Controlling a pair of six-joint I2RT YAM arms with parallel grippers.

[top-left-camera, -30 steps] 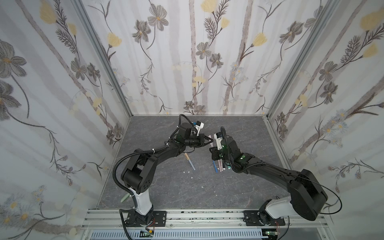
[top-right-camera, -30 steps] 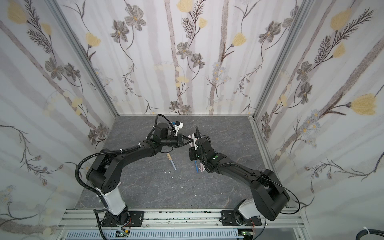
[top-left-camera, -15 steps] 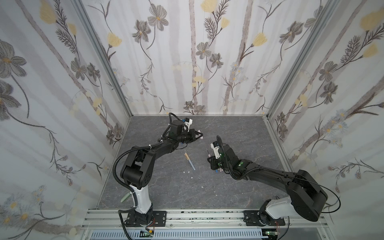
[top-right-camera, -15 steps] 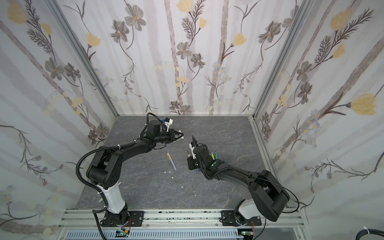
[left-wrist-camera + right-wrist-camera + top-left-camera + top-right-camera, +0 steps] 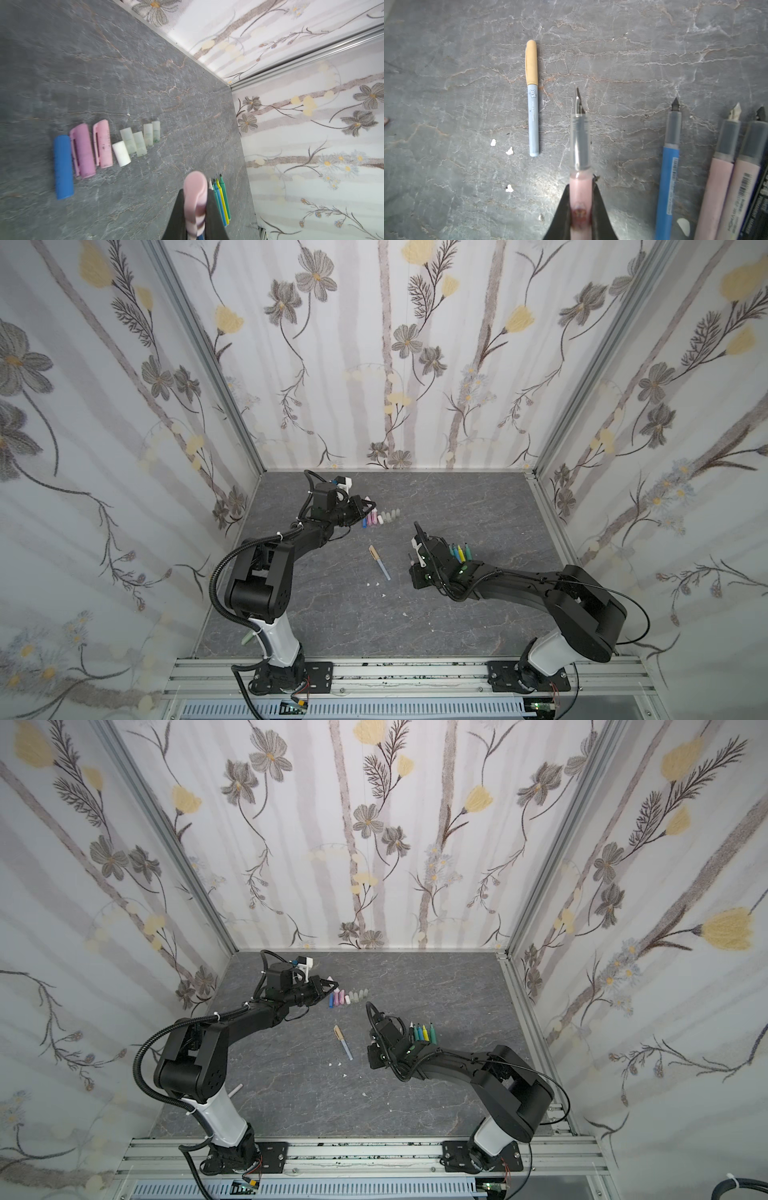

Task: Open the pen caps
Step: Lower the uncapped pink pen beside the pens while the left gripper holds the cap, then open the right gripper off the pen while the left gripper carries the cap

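The left gripper (image 5: 195, 205) clamps a pink plastic cap (image 5: 195, 182); if dropped, it may scatter the loose caps (image 5: 380, 518) at its four o'clock. The right gripper (image 5: 580, 199) pinches an uncapped pink pen (image 5: 580, 143).

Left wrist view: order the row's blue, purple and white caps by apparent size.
1. blue cap and purple cap: near alike, blue longer, purple wider, so not ranked.
2. white cap: clearly smallest.

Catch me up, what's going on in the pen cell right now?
Mid-task on uncapping pens. The left gripper is shut on a pink cap, next to the row of loose caps on the table. The right gripper grips a pink pen, nib bare, beside the other opened pens. One pen with a tan cap lies alone mid-table, not yet opened.
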